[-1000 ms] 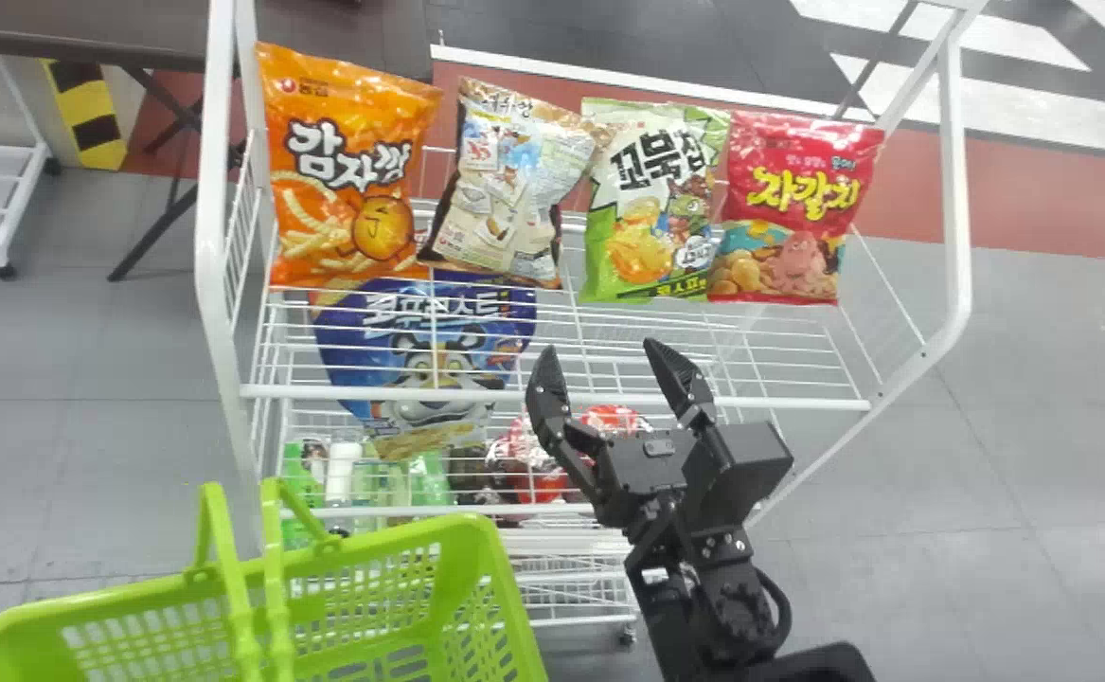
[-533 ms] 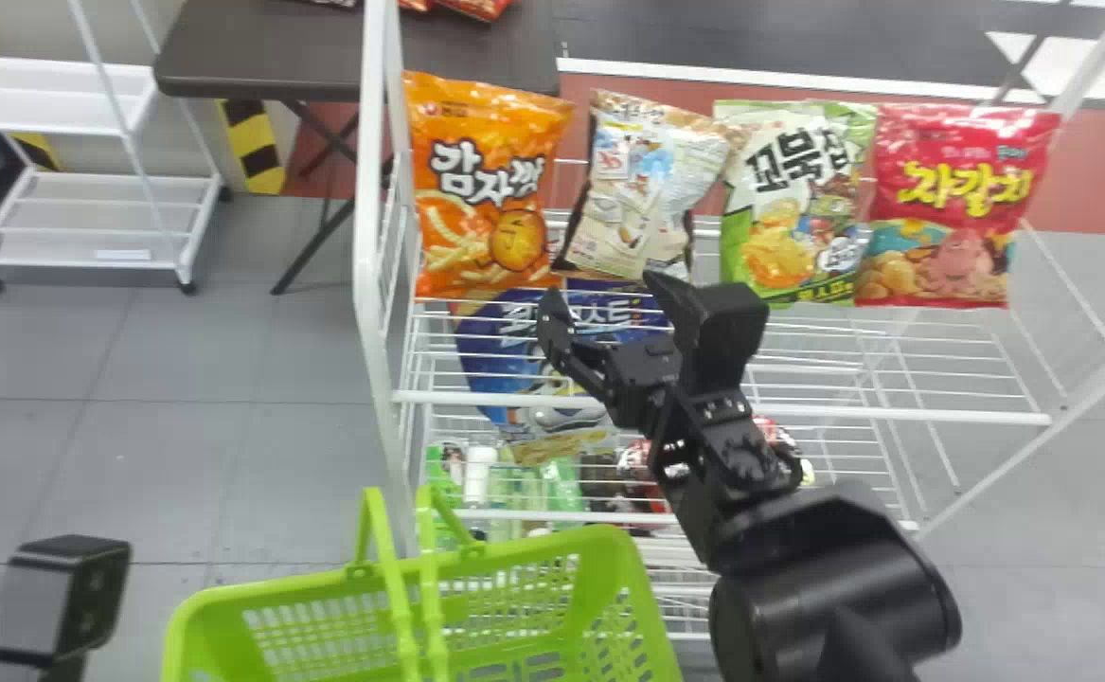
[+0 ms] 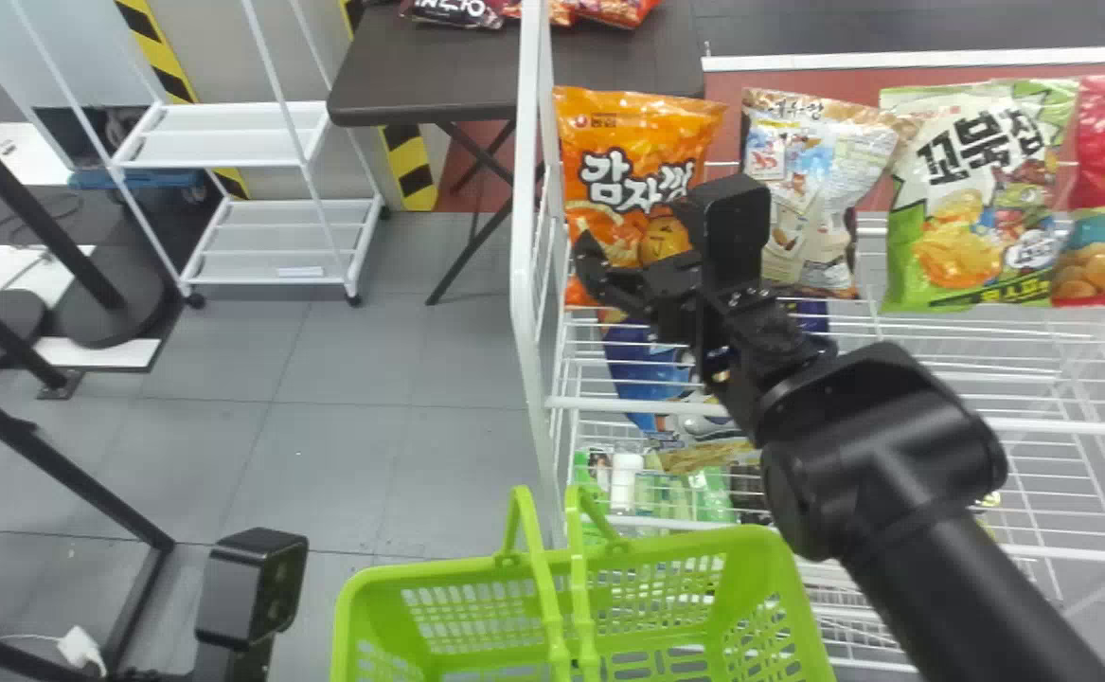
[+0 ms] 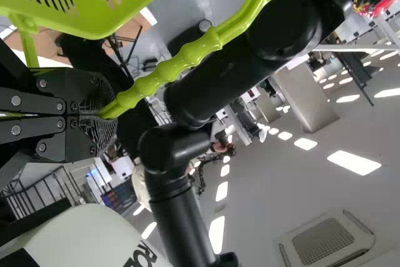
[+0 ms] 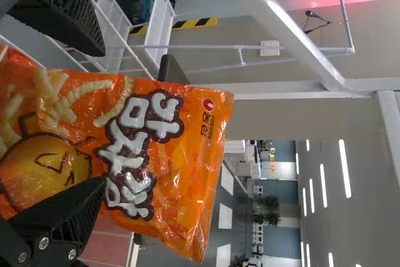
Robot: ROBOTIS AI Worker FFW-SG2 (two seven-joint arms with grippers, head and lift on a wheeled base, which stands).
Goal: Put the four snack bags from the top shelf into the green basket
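Orange and upright, the bag point(image 5: 178, 167) stood on the top shelf point(image 3: 1063, 426) before our right gripper point(image 5: 104, 117), whose spread jaws we judged off-centre, so closing could have toppled it, while our left gripper point(image 4: 105, 114) had its jaws clamped on the handle point(image 4: 169, 70) of the basket point(image 3: 434, 575).

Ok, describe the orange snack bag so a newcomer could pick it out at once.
Past the green basket stands a white wire rack. On its top shelf, the orange bag is leftmost in the head view, by the rack's left post. Unlike the brown-and-white bag beside it, it shows fries and a round yellow face.
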